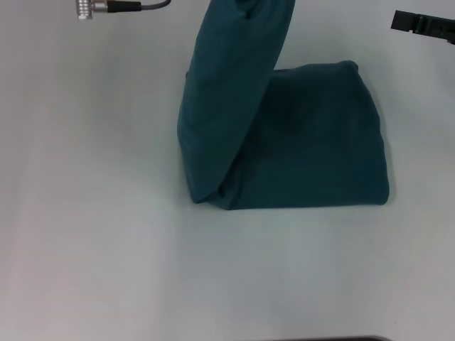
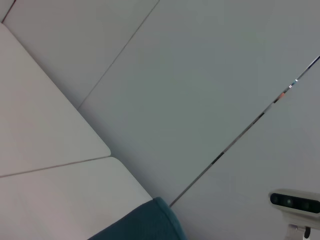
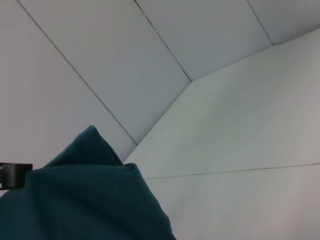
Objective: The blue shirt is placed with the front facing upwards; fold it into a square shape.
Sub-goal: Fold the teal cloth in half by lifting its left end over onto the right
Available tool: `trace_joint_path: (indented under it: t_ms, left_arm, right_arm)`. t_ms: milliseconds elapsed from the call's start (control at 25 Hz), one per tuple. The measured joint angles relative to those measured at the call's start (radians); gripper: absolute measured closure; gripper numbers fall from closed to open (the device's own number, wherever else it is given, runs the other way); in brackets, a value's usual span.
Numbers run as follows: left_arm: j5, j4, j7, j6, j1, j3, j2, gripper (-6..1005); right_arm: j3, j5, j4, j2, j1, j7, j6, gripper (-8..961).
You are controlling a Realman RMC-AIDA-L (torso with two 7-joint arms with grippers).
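1. Metal connector [image 1: 92, 7] with a dark cable on our left arm shows at the top left, above our smooth pale worktop [image 1: 85, 234]; our left claw is out of sight.
2. One blue shirt [image 1: 313, 149], soft matte cotton, lies mid-worktop as a rounded rectangle, its left flap lifted steeply upward.
3. Black right claw [image 1: 423, 26] shows far right; it is open and empty.

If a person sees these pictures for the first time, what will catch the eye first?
First the blue shirt: it lies already folded near the middle of the white table, while one long flap on its left side rises steeply and leaves the head view at the top edge. No gripper holding it is visible. Next, a dark part of the right arm shows at the far right edge.
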Motion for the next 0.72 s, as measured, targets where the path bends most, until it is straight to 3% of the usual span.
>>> trace_joint_path:
  t_ms: [320,640,720]
  left_arm:
    - [-0.013,0.015,0.018,-0.006,-0.001,0.006,-0.003,994]
    - [-0.135,0.141,0.169,0.000,-0.001,0.014,-0.006,983]
    - [-0.151,0.152,0.185,-0.004,0.004,0.001,-0.003,929]
  right_arm:
    - [0.000,0.001,0.001,0.000,0.000,0.000,0.000,8]
    - [0.000,0.003,0.002,0.000,0.000,0.000,0.000,9]
    - [0.000,0.004,0.002,0.000,0.000,0.000,0.000,9]
